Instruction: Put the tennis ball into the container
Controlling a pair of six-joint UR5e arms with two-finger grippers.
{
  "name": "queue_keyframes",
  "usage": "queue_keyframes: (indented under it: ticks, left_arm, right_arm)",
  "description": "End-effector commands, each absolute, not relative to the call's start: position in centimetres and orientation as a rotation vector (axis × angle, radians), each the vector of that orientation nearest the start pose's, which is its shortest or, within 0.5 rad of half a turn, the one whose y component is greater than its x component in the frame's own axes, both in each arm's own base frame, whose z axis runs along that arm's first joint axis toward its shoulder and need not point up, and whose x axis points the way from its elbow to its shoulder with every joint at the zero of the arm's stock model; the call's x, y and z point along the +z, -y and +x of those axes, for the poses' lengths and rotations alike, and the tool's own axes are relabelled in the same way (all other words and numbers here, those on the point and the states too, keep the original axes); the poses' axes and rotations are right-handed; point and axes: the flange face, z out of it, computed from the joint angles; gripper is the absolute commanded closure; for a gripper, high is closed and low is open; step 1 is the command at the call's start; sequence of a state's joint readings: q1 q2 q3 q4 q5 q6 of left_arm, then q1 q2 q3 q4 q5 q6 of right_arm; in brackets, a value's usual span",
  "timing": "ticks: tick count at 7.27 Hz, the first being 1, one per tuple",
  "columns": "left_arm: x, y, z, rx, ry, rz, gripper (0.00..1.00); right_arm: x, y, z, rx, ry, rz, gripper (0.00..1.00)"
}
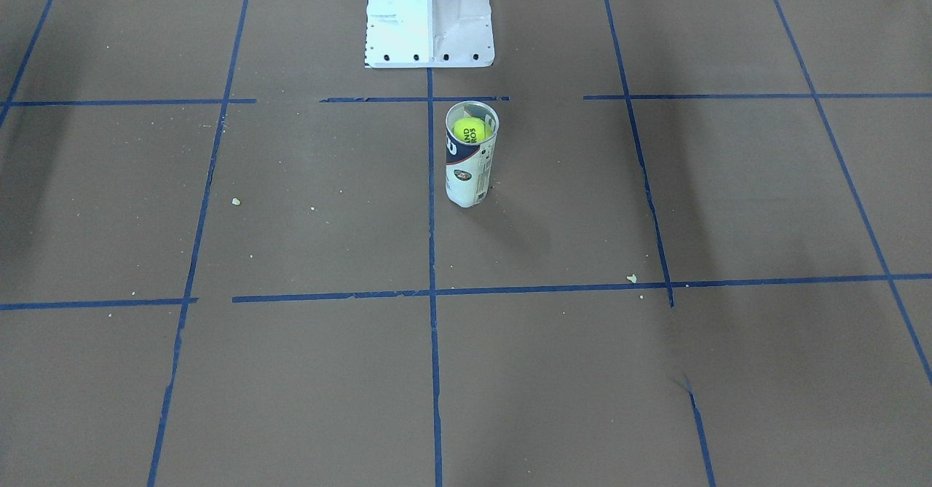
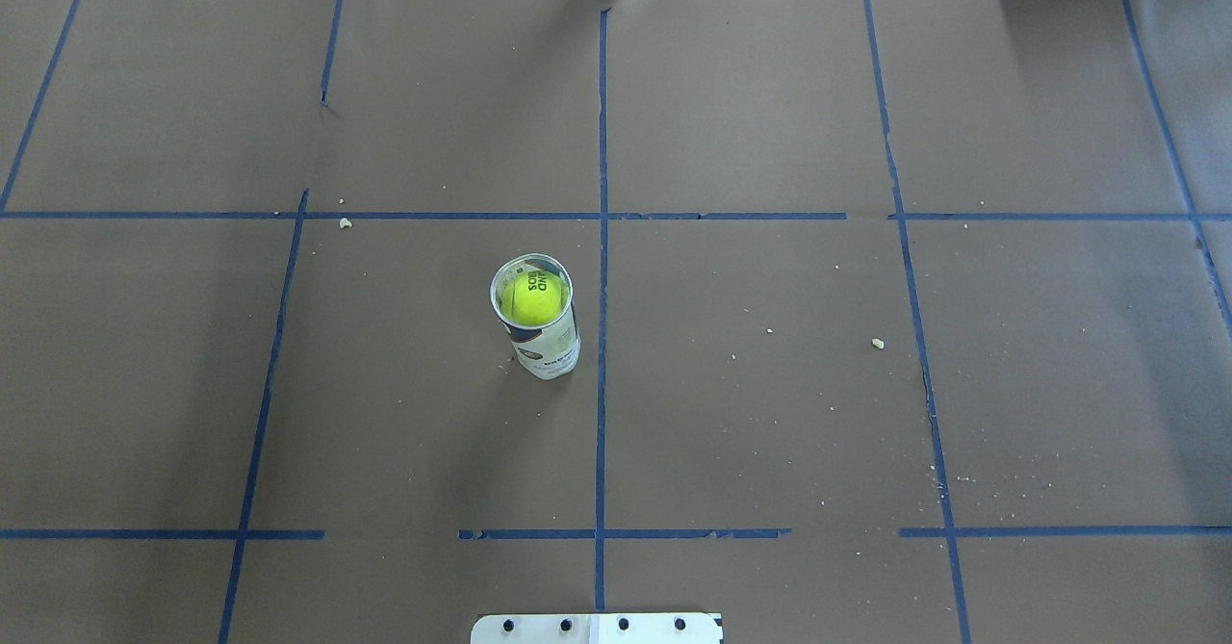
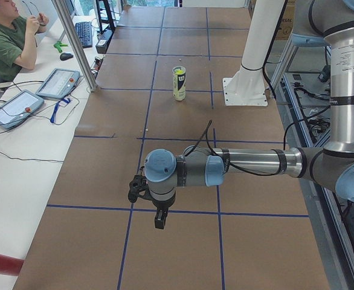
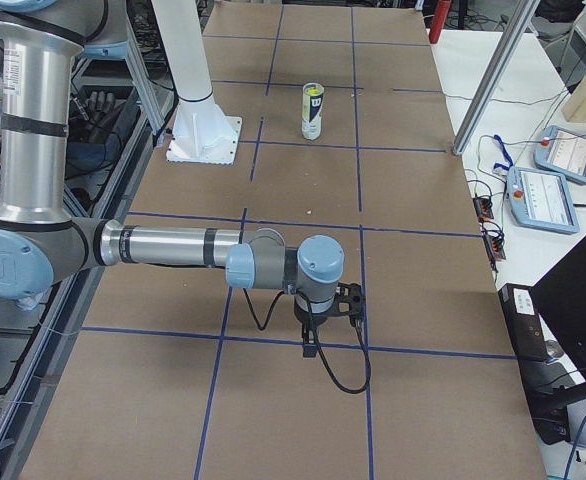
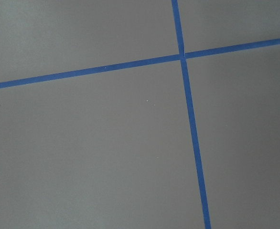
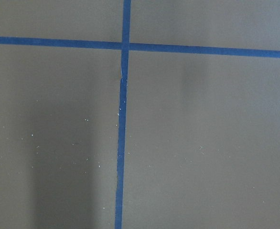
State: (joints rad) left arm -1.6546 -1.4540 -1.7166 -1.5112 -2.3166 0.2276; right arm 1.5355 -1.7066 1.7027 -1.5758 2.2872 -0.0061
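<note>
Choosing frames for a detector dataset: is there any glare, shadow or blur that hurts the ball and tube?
Front-facing: tennis ball and container sharp, lettering readable; white stand foot washed out; soft shadow bands on the table. Overhead: even light, faint shadow near the container. Side views: both small, print unreadable. Wrist views: only blue tape on the table, shadowed in the right one.

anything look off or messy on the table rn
Nothing serious. The container stands upright with the tennis ball inside, high up near its open top. The only oddities are small: pale crumbs lie scattered over the brown paper, and the blue tape grid has gaps in several lines.
</note>
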Motion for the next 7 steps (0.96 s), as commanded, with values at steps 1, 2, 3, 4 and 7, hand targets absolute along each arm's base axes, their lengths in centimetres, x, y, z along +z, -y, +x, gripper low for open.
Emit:
queue_keyframes:
  ticks: [1, 2, 3, 4, 7]
  left_arm:
    - [63.35, 43.66, -10.31, 0.138, -0.734, 0.117, 0.0]
    - [62.86, 43.71, -10.28, 0.143, -0.737, 0.127, 0.0]
    - [62.62, 43.75, -10.22, 0.145, -0.736, 0.132, 0.0]
    - [62.61, 43.74, -10.19, 0.146, -0.739, 0.131, 0.0]
    - [62.53, 43.82, -10.2, 0.147, -0.739, 0.134, 0.0]
  right_arm:
    - [66.07, 43.62, 5.25, -0.037, 0.716, -0.018, 0.0]
    - [66.07, 43.62, 5.25, -0.037, 0.716, -0.018, 0.0]
    - [66.07, 43.62, 5.25, -0.037, 0.716, -0.018, 0.0]
    - [66.07, 43.62, 5.25, -0.037, 0.716, -0.018, 0.0]
    - [66.14, 43.55, 5.26, -0.036, 0.716, -0.019, 0.0]
